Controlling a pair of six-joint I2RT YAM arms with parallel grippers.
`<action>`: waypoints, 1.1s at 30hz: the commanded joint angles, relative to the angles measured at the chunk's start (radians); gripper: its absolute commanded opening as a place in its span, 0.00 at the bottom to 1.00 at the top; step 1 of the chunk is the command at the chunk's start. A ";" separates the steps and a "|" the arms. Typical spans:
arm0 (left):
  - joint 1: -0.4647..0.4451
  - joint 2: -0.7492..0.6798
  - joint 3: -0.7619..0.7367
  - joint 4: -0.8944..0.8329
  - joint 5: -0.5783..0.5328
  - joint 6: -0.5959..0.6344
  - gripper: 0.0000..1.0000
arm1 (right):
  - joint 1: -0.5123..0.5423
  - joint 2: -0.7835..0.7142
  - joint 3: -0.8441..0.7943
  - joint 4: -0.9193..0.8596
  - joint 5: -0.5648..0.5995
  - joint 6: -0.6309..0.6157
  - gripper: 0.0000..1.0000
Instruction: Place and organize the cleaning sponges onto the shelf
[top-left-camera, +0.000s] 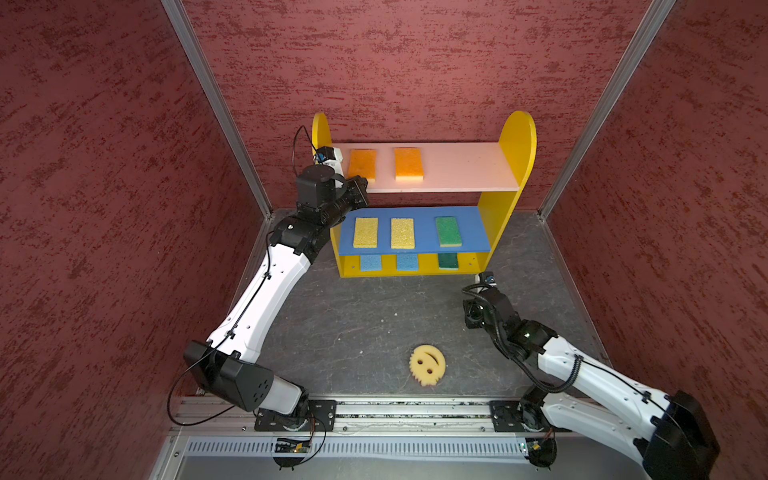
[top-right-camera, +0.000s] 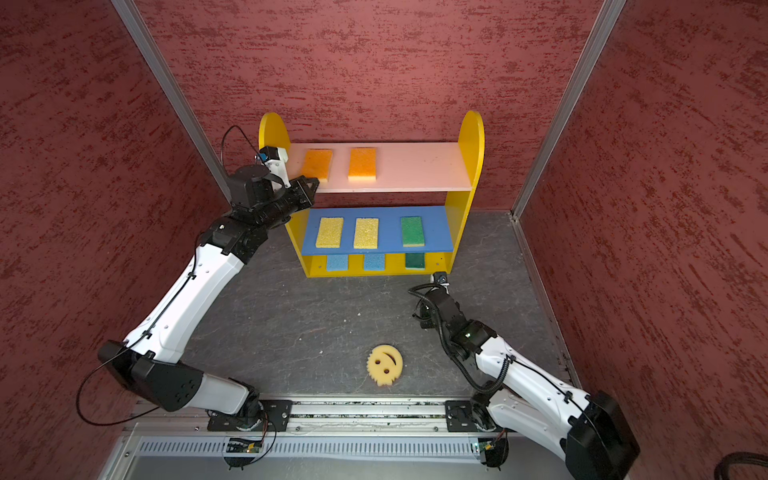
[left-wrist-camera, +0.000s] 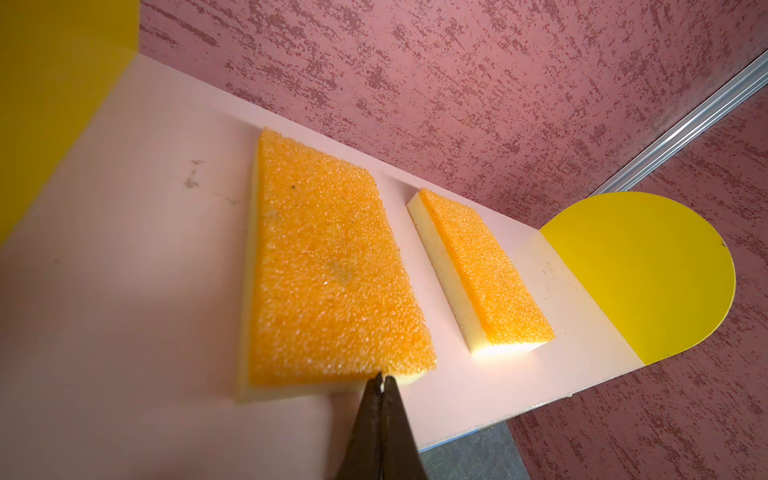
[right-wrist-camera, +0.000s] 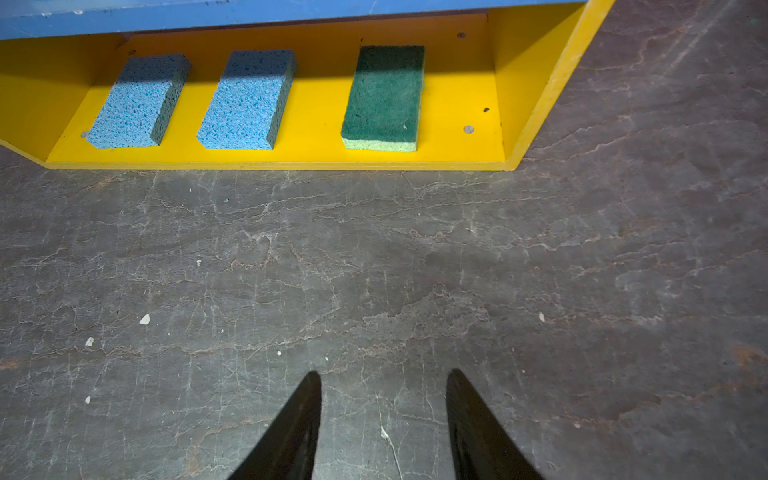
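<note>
The shelf (top-left-camera: 516, 149) holds two orange sponges (top-left-camera: 362, 165) (top-left-camera: 409, 164) on its pink top board. Two yellow ones (top-left-camera: 366, 232) and a green one (top-left-camera: 448, 231) lie on the blue board. Two blue sponges (right-wrist-camera: 137, 102) and a second green one (right-wrist-camera: 382, 97) rest on the yellow base. The round yellow smiley sponge (top-left-camera: 427, 365) lies on the floor near the front rail. My left gripper (left-wrist-camera: 381, 376) is shut, its tips against the near edge of the left orange sponge (left-wrist-camera: 328, 266). My right gripper (right-wrist-camera: 382, 382) stands open over bare floor in front of the base, holding nothing.
Red textured walls close in the back and both sides. The dark stone-patterned floor (top-left-camera: 365, 316) stretches between the shelf and the metal rail (top-left-camera: 415, 411) that carries both arm bases. The right part of the pink board (top-left-camera: 469, 166) is bare.
</note>
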 joint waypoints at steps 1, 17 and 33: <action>0.009 0.016 0.027 -0.003 0.007 0.003 0.00 | -0.007 0.008 0.009 0.020 0.019 -0.005 0.50; -0.058 -0.266 -0.114 -0.077 0.002 0.012 0.47 | -0.008 -0.002 0.021 -0.047 -0.072 0.063 0.99; -0.045 -0.669 -0.411 -0.355 -0.070 0.045 0.71 | 0.058 0.143 0.057 -0.217 -0.411 0.267 0.64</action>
